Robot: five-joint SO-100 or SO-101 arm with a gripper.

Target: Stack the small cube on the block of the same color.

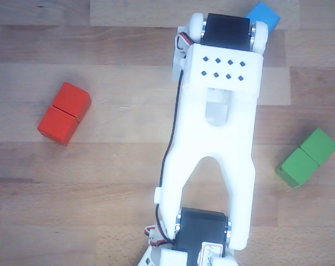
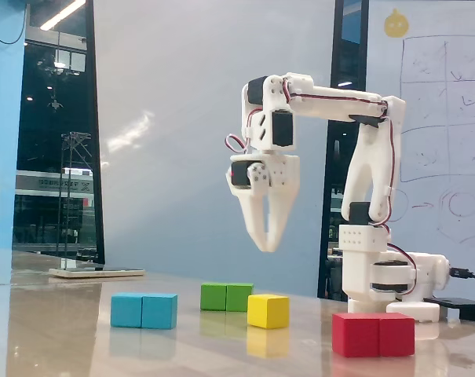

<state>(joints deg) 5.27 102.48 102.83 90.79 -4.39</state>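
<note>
While the tool [image 2: 266, 245] hangs high above the surface [image 2: 80, 338] with its fingers nearly together and empty, the small cube [image 2: 268, 311] sits directly below it (green block [image 2: 227, 297] just behind-left, blue block [image 2: 144, 310] farther left, red block [image 2: 374, 334] to the right)

gripper [image 2: 267, 245] hanging clear above small cube [image 2: 268, 311], green block [image 2: 227, 297] just behind

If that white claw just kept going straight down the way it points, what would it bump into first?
Probably the yellow cube: the gripper hangs almost directly above it in the fixed view, though depth is unclear, so it might meet the bare table instead.
</note>
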